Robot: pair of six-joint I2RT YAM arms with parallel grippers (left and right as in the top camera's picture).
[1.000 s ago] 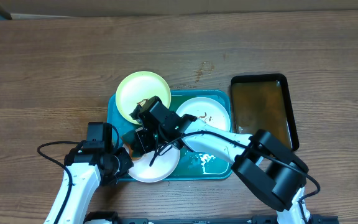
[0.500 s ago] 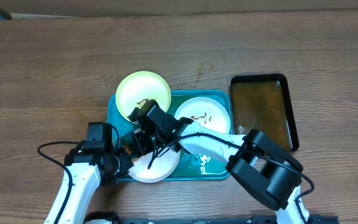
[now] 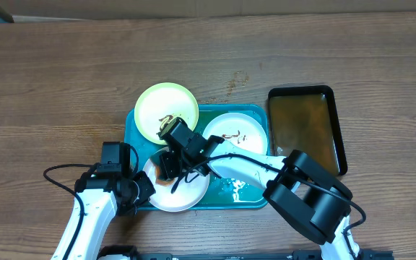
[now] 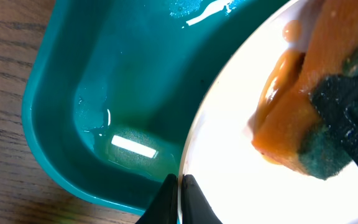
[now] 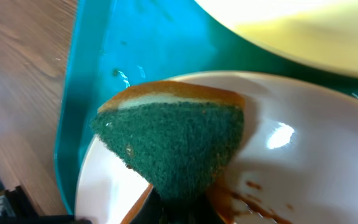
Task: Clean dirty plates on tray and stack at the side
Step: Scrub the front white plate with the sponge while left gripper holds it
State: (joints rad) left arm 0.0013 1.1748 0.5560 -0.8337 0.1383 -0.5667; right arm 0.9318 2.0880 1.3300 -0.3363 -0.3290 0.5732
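The teal tray [image 3: 255,193] holds three plates. The lime-green plate [image 3: 166,108] leans over its far left corner, with brown smears. One white plate [image 3: 237,133] lies at the right and another white plate [image 3: 190,193] at the front left. My left gripper [image 3: 145,189] is shut on the front plate's rim, seen in the left wrist view [image 4: 180,198]. My right gripper [image 3: 169,166] is shut on an orange-and-green sponge [image 5: 173,140] pressed on that white plate [image 5: 291,162]. Brown sauce runs by the sponge [image 4: 291,134].
A black tray [image 3: 332,101] with brownish water stands right of the teal tray. Wet patches lie on the teal tray floor [image 4: 104,118]. Brown crumbs dot the wooden table [image 3: 237,78] behind the tray.
My right gripper has shifted the sponge slightly right across the front white plate. My left gripper has kept its hold on the rim and not moved.
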